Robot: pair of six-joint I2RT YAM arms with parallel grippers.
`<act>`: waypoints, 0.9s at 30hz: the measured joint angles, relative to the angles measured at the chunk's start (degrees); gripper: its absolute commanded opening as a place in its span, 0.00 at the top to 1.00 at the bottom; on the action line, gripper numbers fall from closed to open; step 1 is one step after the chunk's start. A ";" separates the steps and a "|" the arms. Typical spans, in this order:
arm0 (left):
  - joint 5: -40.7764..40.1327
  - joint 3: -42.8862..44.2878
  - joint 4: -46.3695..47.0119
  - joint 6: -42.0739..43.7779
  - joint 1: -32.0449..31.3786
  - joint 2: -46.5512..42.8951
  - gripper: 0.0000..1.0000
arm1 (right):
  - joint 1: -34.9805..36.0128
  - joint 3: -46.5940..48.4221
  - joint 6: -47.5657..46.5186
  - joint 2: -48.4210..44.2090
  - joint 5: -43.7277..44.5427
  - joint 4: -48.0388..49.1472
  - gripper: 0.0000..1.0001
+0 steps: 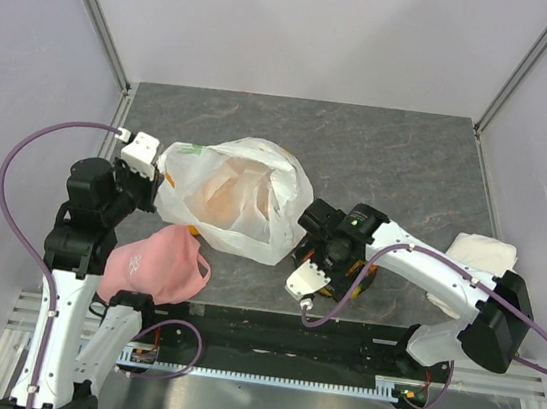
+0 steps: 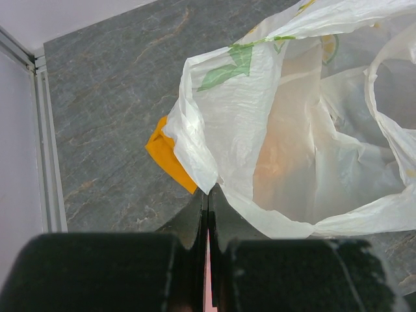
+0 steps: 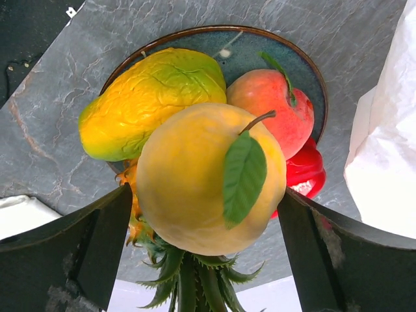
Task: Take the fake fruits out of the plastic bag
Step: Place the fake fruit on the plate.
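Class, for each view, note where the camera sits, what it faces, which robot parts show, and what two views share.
Top external: above, behind the robot, looking down on the grey table; left arm, right arm show.
Left wrist: on the left gripper, facing the translucent white plastic bag it pinches; fingers show.
Right wrist: on the right gripper, facing a yellow round plastic fruit between its fingers, above a blue plate.
Shared: top and left wrist show the bag.

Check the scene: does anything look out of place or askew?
A pink cloth lies bunched at the table's near edge, against the left arm, away from the job. On the plate the fruits are heaped high, the pineapple on its side with its crown sticking outward. Nothing looks spilled.
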 measured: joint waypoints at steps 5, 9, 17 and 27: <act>0.66 0.00 0.02 -0.20 0.00 0.31 0.99 | 0.00 0.15 0.83 -0.02 -0.09 -0.48 0.02; 1.03 -0.02 0.04 -0.44 0.00 0.35 0.98 | 0.02 1.44 1.44 -0.02 -0.28 -1.09 0.02; 1.03 -0.02 0.15 -0.57 0.00 0.35 0.98 | 0.26 6.64 1.99 -0.02 -0.13 -2.91 0.02; 1.16 -0.90 0.46 -0.66 0.00 0.50 0.98 | 0.28 10.25 2.38 -0.72 -0.04 -7.04 0.02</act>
